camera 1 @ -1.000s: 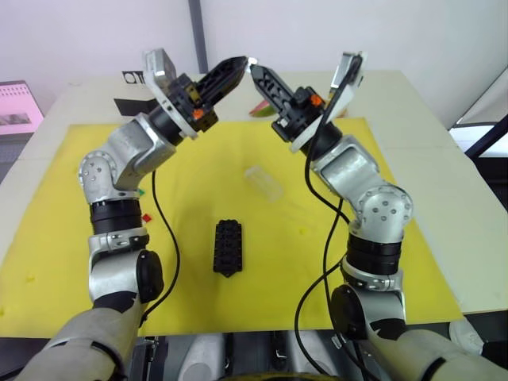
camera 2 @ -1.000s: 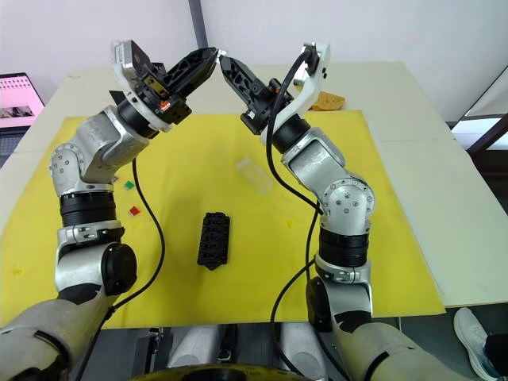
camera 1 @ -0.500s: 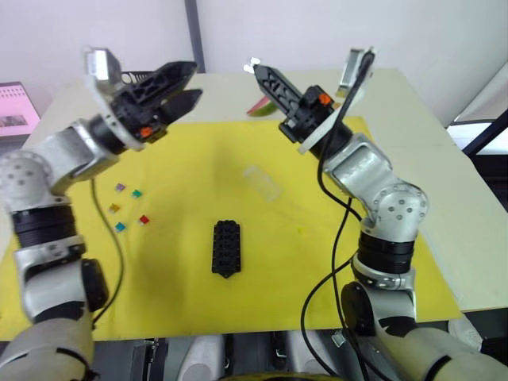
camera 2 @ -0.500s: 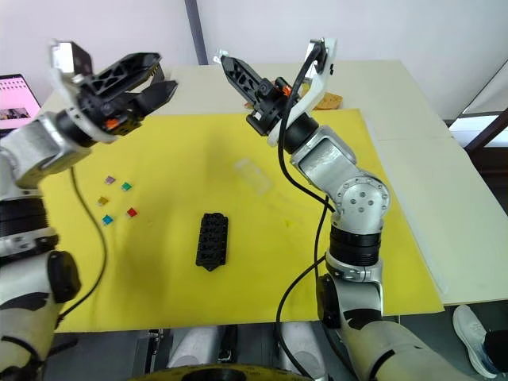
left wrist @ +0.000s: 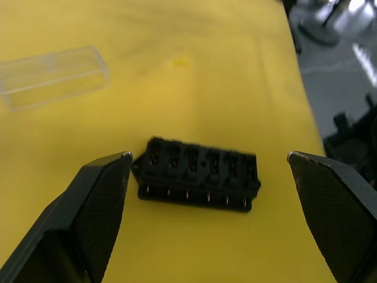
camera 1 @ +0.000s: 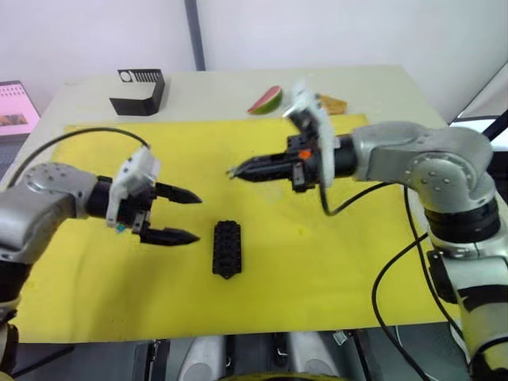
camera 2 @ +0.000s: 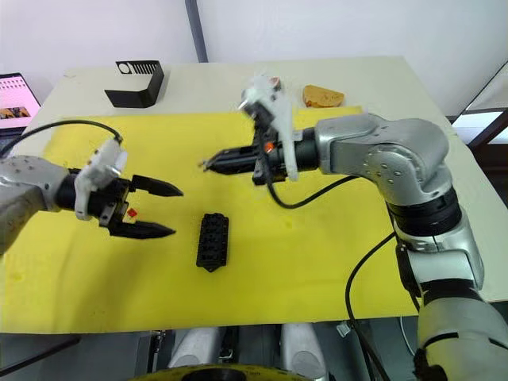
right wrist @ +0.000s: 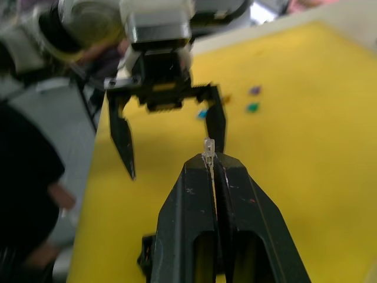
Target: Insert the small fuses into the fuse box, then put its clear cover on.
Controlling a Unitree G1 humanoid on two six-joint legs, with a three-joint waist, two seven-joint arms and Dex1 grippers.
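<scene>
Left wrist view shows the fuse box [left wrist: 197,175] on the yellow mat [left wrist: 206,71] with every slot I can see unfilled; the clear cover [left wrist: 52,75] lies apart, unfitted. My left gripper [camera 1: 184,216] is spread wide and holds nothing, just beside the box. My right gripper [right wrist: 211,160] is pinched together on a small fuse [right wrist: 208,145], raised above the mat. Loose fuses [right wrist: 253,99] remain on the mat. I judge insertion not yet begun; cover last.
</scene>
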